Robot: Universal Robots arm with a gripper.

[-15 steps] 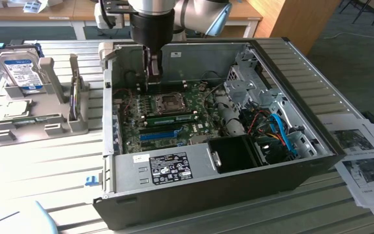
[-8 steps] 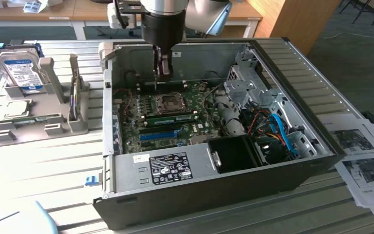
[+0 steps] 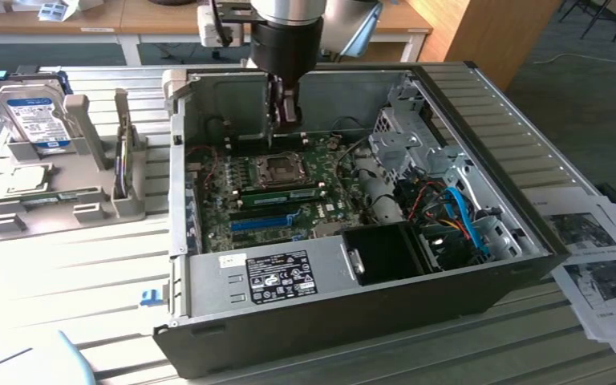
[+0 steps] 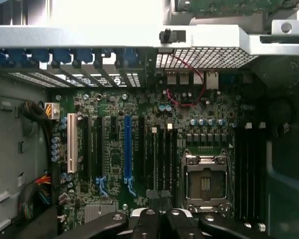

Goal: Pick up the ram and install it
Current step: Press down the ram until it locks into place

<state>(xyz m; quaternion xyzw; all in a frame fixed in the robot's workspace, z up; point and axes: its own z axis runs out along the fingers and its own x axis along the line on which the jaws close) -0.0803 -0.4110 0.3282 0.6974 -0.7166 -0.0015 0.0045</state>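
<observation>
My gripper (image 3: 285,125) hangs inside the open computer case (image 3: 522,241), above the far part of the motherboard (image 3: 276,200). Its fingers (image 4: 147,219) are shut, and I see nothing between them. A thin green ram (image 3: 286,195) stands in a slot just on the near side of the CPU socket (image 3: 278,167), well below the fingertips and apart from them. In the wrist view my gripper (image 4: 159,216) is over the slots between the long blue slot (image 4: 128,149) and the CPU socket (image 4: 205,181). The ram (image 4: 154,159) shows there edge-on as a thin pale line.
On the exterior view's left, a grey rack (image 3: 94,144) holds a hard drive (image 3: 32,120) and an upright card (image 3: 124,164). A flat green board (image 3: 46,198) lies in a low grey holder. Drive cages and cables (image 3: 447,208) crowd the case's right side. Papers (image 3: 597,257) lie beyond it.
</observation>
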